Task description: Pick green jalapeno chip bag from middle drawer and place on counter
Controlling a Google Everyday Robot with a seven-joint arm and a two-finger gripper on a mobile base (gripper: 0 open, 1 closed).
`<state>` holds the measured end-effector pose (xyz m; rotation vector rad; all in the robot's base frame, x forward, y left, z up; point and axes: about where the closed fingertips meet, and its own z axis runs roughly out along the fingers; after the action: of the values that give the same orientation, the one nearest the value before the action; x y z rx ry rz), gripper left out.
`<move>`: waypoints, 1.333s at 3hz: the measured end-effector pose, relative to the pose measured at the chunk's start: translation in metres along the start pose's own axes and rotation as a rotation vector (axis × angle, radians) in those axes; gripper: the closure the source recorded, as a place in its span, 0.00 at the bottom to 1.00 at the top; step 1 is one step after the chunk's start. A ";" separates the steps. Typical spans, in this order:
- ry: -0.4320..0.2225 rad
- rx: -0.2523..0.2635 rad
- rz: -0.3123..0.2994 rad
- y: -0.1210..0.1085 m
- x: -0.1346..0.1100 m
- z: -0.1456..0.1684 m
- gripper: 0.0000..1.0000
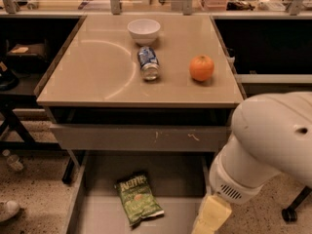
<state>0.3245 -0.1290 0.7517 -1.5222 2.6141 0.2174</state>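
Lies flat on the grey floor of the open middle drawer [97, 216], lower centre-left: green jalapeno chip bag [138, 200], crinkly, pale lettering on a dark band, long axis near-vertical in frame, tilting lower right. To its right, apart, at the bottom edge: gripper [210, 219], nothing visibly held; cannot tell how far open.

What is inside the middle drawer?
Only the green jalapeno chip bag lies on the middle drawer floor. The gripper, at its right wall, covers that corner; the near end is out of frame.
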 end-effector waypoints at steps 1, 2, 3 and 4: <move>-0.022 -0.055 0.003 0.033 -0.013 0.017 0.00; -0.025 -0.066 0.002 0.037 -0.015 0.019 0.00; -0.052 -0.089 -0.018 0.044 -0.016 0.027 0.00; -0.078 -0.130 -0.024 0.067 -0.029 0.065 0.00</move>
<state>0.2814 -0.0600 0.6970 -1.5491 2.5650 0.4442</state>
